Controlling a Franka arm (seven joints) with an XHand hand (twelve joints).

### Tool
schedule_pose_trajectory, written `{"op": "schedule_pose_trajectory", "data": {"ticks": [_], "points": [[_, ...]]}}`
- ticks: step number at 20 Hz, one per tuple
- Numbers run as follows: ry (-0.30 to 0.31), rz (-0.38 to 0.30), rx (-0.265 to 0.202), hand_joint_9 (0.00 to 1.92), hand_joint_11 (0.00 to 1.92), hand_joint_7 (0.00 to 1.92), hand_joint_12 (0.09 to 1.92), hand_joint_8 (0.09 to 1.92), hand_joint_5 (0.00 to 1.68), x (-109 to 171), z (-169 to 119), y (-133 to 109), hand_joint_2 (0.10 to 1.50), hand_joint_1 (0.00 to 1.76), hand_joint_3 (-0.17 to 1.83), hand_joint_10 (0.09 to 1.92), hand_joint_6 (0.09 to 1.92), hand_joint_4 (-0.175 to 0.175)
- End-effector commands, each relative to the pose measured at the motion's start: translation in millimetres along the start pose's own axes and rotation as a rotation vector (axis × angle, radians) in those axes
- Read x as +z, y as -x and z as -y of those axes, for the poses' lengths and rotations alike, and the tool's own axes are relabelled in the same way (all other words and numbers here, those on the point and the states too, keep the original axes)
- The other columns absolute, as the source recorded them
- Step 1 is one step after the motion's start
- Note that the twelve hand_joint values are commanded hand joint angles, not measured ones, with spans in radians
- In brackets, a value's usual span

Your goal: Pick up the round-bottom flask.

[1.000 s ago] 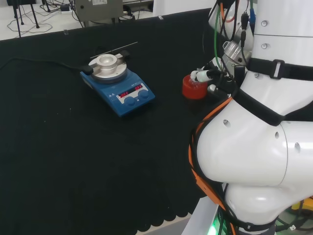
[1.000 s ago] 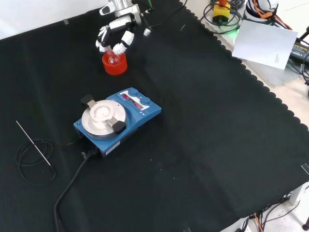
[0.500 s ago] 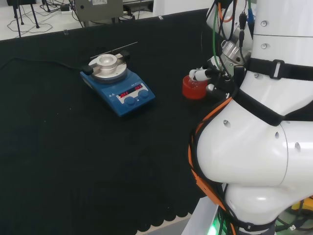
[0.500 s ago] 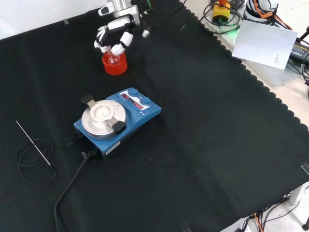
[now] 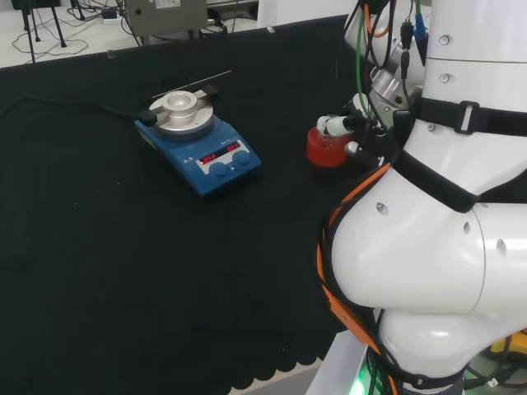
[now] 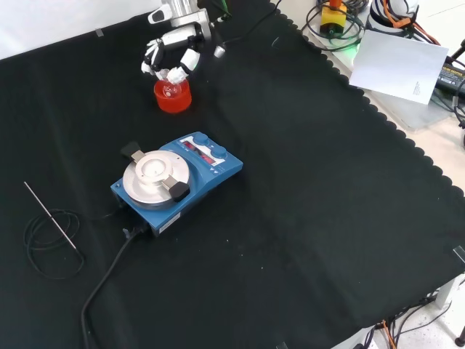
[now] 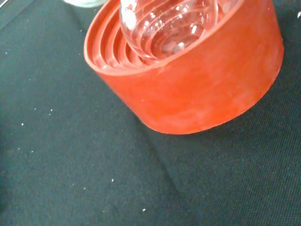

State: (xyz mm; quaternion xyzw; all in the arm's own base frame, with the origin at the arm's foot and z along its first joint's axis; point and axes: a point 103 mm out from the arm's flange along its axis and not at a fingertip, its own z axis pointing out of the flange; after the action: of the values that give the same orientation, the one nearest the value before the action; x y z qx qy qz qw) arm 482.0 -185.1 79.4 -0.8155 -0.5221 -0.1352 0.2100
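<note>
On a bench draped in black cloth (image 6: 305,218), seen from the front, a thin metal rod (image 6: 49,214) lies across a loose coil of black cable (image 6: 45,247) at the far left. Right of it sits a blue hotplate stirrer (image 6: 176,182) with a round silver top plate, its cord trailing toward the near edge. Up beyond it, a red ribbed stand (image 6: 173,97) rests on the cloth with the clear round-bottom flask (image 6: 171,88) seated in it. The black and white hand (image 6: 170,59) reaches in from the top of this view and sits right over the flask, its fingers (image 6: 190,60) curled down around the neck; whether they actually press on the glass cannot be told from here. At the far right, off the cloth, lie a white sheet of paper (image 6: 401,67) and a tangle of cables.

From the head view, the stirrer (image 5: 198,141) stands at left of centre and the stand (image 5: 327,148) sits to its right, with the hand (image 5: 350,132) bent over it, close against the arm's large white links (image 5: 428,247).

The wrist view looks down at the stand (image 7: 197,89) close up, its stepped red rings cradling the flask's rounded glass bottom (image 7: 164,26), which appears still seated in the stand.
</note>
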Motion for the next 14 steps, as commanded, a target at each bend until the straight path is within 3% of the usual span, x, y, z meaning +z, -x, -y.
{"op": "schedule_pose_trajectory", "data": {"ticks": [1,2,3,9,12,14], "points": [[0.044,0.015,-0.013,0.58,0.07,0.41,1.38,0.64,0.92,-2.9,2.0,-1.3,0.89,0.95,0.51,0.65,1.17,0.116],[0.052,0.019,-0.016,0.6,0.08,0.43,1.37,0.64,0.92,-3.6,2.4,-2.2,0.88,0.97,0.56,0.64,1.21,0.147],[0.064,0.02,-0.022,0.62,0.1,0.45,1.37,0.64,0.92,-4.5,3.0,-3.0,0.85,0.98,0.62,0.63,1.24,0.156],[0.069,-0.011,-0.039,0.7,0.18,0.53,1.36,0.63,0.93,-7.4,3.8,-6.8,0.76,1.01,0.82,0.61,1.33,0.136],[0.052,-0.012,-0.035,0.69,0.17,0.52,1.36,0.63,0.94,-6.4,3.3,-7.7,0.78,1.01,0.76,0.61,1.28,0.165],[0.031,-0.006,-0.022,0.65,0.14,0.46,1.37,0.64,0.87,-5.0,2.4,-9.2,0.75,0.86,0.69,0.62,1.14,-0.028]]}}
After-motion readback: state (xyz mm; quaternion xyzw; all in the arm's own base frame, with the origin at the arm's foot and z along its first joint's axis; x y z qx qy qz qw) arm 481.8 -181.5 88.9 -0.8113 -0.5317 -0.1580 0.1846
